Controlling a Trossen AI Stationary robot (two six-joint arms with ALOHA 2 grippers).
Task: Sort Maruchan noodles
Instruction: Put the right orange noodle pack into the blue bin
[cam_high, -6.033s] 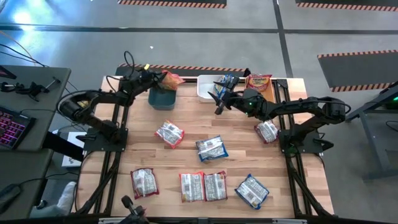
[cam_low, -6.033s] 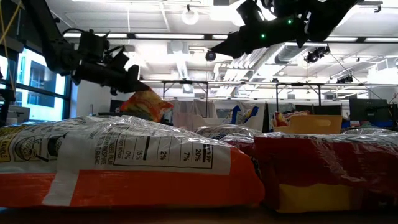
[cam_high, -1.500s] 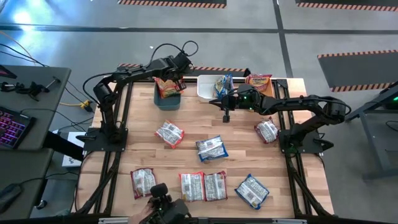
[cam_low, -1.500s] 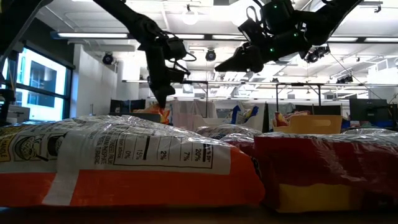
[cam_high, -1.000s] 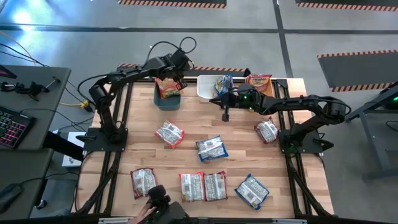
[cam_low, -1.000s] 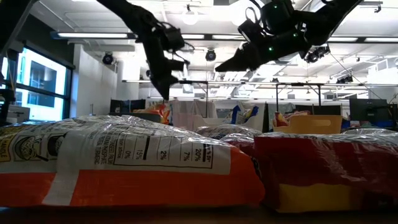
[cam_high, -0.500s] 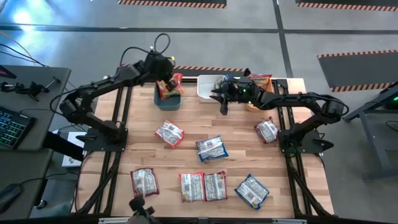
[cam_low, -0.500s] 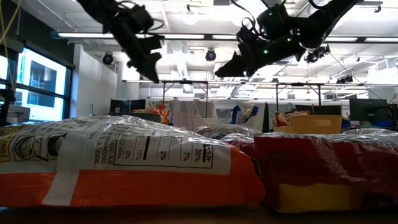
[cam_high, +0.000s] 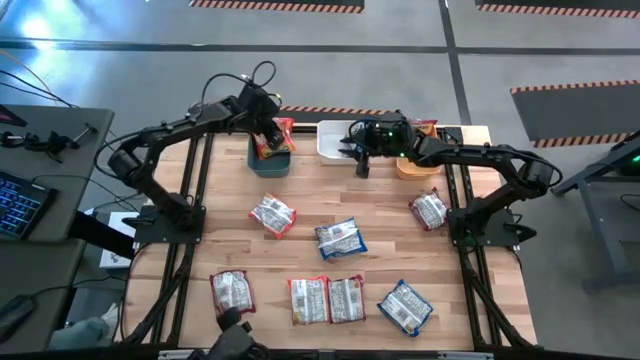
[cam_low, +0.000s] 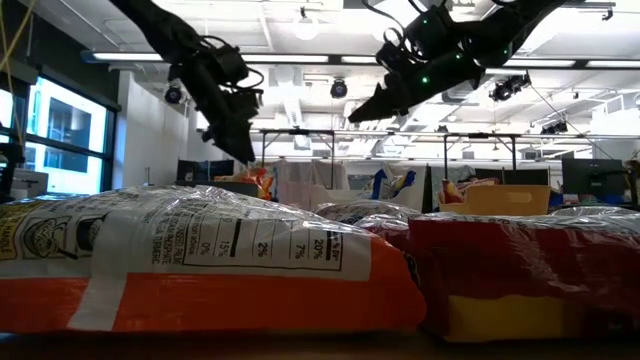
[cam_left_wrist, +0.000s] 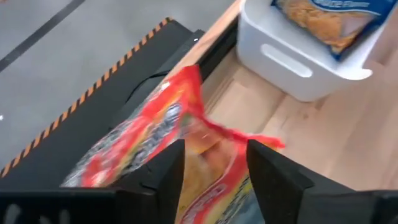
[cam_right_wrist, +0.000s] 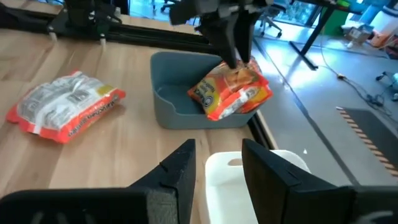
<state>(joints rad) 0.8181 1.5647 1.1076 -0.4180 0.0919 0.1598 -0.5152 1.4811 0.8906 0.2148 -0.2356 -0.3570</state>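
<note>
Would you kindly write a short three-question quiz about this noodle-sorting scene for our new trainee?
1. True or false: the teal bin is empty.
2. The right gripper hovers beside: A) the white bin; B) a keyboard; C) the table's near edge.
3. In the high view, how many noodle packets lie on the bare table top, outside any bin?

Key: 1. False: a red packet sits in it, under the left gripper. 2. A. 3. Seven.
</note>
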